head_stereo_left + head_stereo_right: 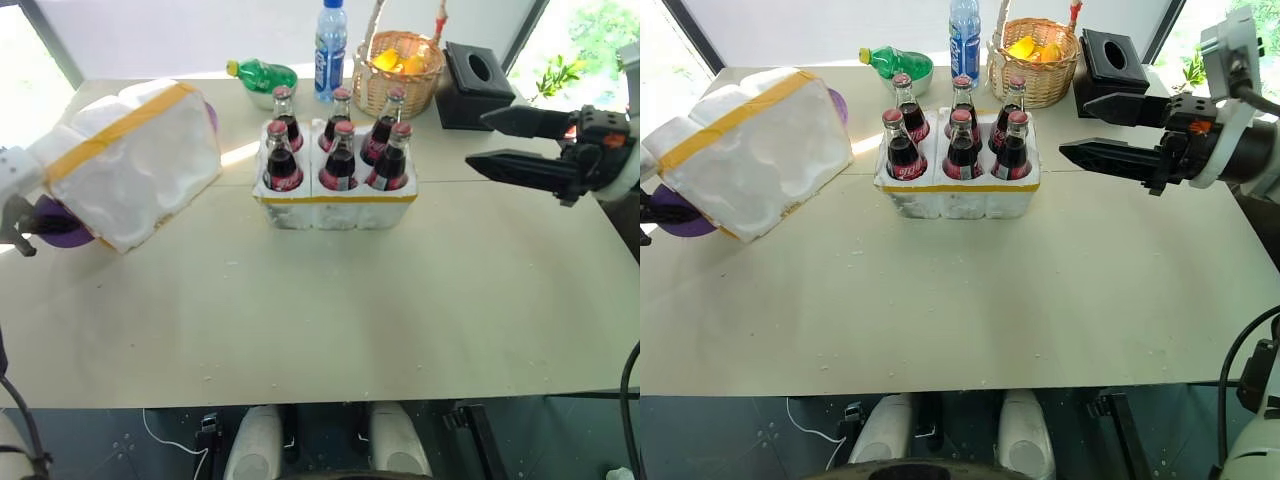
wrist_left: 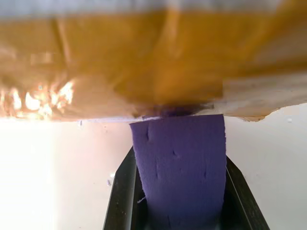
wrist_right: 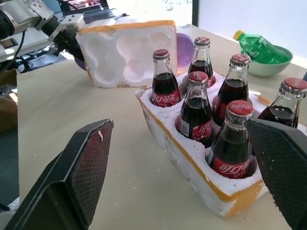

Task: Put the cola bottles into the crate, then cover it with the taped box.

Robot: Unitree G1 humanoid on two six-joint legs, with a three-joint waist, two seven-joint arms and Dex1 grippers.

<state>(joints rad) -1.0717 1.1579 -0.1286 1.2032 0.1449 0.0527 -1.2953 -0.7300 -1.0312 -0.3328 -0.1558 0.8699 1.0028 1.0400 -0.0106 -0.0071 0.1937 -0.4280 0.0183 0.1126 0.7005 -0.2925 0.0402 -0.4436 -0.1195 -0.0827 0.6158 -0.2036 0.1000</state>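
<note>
Several cola bottles (image 1: 340, 150) with red labels and caps stand upright in the wells of the crate (image 1: 335, 205), a low white foam block with a yellow tape band, at the table's middle back. The taped box (image 1: 140, 160), white foam with yellow bands, sits tilted at the left of the table, its moulded hollows facing the crate. My left gripper (image 2: 178, 155) is shut on the purple disc (image 1: 62, 232) fixed to the box's outer side. My right gripper (image 1: 478, 140) hangs open to the right of the crate, fingers pointing toward it and holding nothing.
Behind the crate are a green bottle in a bowl (image 1: 262, 74), a blue-capped water bottle (image 1: 330, 38), a wicker basket (image 1: 398, 72) and a black tissue box (image 1: 475, 85). The beige table (image 1: 320, 300) stretches wide in front of the crate.
</note>
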